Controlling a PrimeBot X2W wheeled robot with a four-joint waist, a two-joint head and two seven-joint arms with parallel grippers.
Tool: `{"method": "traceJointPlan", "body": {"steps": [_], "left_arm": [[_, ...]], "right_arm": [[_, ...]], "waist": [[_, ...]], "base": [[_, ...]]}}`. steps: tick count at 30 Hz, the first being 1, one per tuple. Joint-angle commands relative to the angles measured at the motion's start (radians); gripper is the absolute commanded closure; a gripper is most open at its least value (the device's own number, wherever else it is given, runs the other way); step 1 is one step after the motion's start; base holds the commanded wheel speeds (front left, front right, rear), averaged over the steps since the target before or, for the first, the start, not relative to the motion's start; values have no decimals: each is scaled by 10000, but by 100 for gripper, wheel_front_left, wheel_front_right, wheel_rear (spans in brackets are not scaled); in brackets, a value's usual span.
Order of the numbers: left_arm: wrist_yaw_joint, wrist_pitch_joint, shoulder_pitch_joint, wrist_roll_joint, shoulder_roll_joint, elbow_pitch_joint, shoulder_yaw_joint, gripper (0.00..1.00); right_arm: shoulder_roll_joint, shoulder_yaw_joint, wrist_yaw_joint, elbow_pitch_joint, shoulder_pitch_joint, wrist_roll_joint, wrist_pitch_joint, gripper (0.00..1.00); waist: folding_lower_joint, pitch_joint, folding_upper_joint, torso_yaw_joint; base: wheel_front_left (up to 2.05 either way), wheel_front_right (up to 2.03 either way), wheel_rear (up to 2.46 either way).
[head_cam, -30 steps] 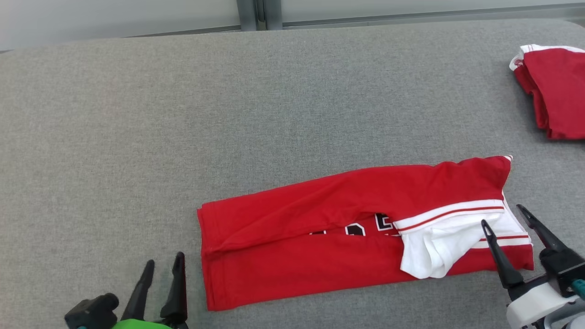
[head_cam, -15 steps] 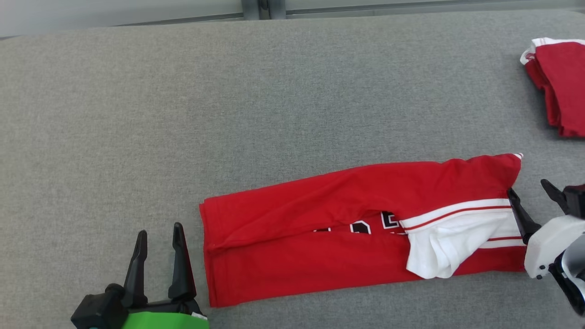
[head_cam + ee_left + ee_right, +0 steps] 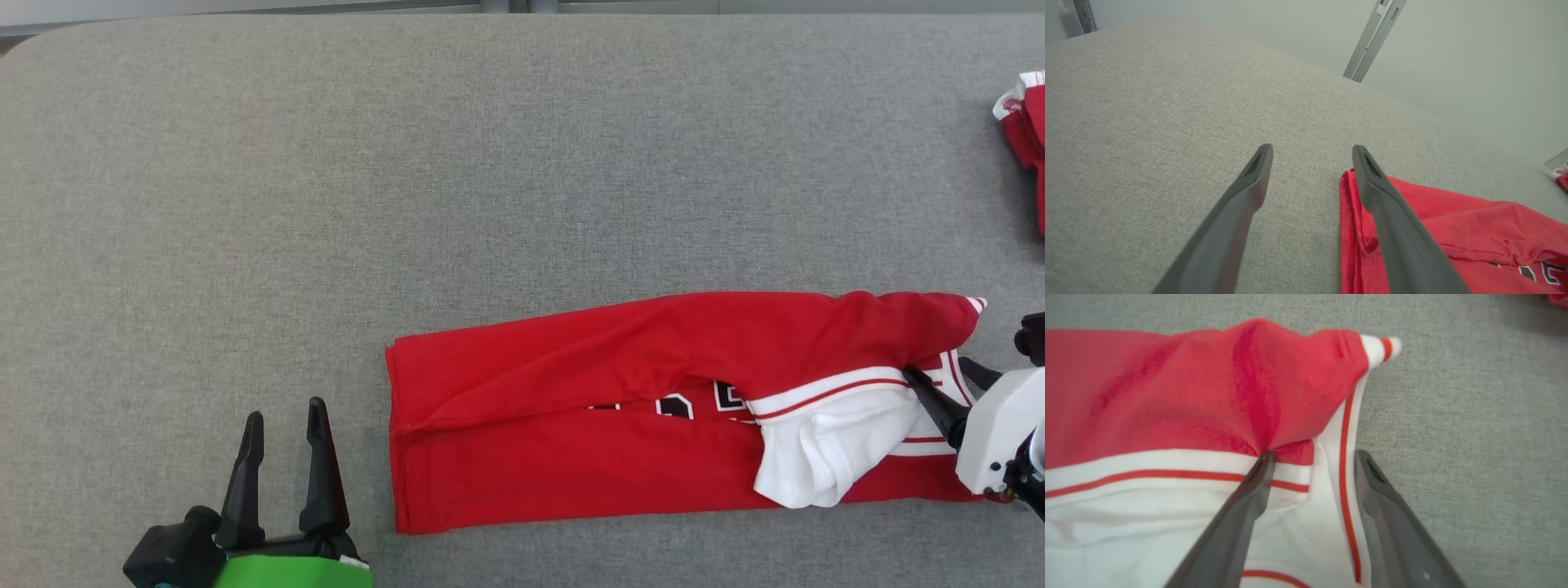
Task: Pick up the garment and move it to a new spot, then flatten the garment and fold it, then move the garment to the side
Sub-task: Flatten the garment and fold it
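The garment [image 3: 571, 392] is bright red with black-and-white lettering, turning white with thin red stripes under the right pincer [image 3: 937, 366]. Around the black-fingered, green-wristed left pincer [image 3: 286, 408], the surface [image 3: 408, 163] is flecked grey.

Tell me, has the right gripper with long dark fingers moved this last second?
Yes. Against the folded red-and-white fabric garment, the right gripper advanced up the head view, from the white sleeve to the striped band.

Bright, even, soft light, no glare. Shadows are faint: a thin dark line under the garment [image 3: 620, 359] at the head view's lower right. The right wrist view is blurred close up; both wrist views bend at the edges.
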Motion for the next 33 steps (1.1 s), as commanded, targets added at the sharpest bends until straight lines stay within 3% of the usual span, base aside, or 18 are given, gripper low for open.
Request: {"method": "traceJointPlan", "body": {"steps": [1,2,11,16,20,24,28,33], "left_arm": [[33,-26,-276,25,-5,-46,-9,0],[39,-27,-355,9,-6,-64,-35,0],[-118,-27,-741,205,-3,117,-152,0],[-80,-27,-593,250,-4,166,-115,0],[-31,-27,-426,167,-4,217,-109,0],[-17,-27,-370,21,-3,224,-197,0],[101,-27,-352,-167,-2,236,-306,0],[241,-26,-176,-448,-2,295,-480,0]], "right_arm": [[55,28,3,59,-174,146,73,81],[59,-25,3,112,-330,293,87,100],[144,-833,-17,1361,-1434,914,-27,100],[145,-1141,-8,1194,-1327,1650,54,100],[-318,-1686,-8,898,-1033,2088,179,100],[-790,-2218,-5,296,-817,2284,555,100],[-609,-2504,1,-1126,-742,2878,1645,100],[861,-2211,3,-3145,-651,2520,3055,100]], "waist": [[0,116,0,3],[0,181,0,6],[0,509,0,82],[0,415,0,108],[0,200,0,52],[0,-48,0,98],[0,-298,0,206],[0,-421,0,126]], "base": [[0,0,0],[0,0,0],[0,0,0],[0,0,0],[0,0,0],[0,0,0],[0,0,0],[0,0,0]]}}
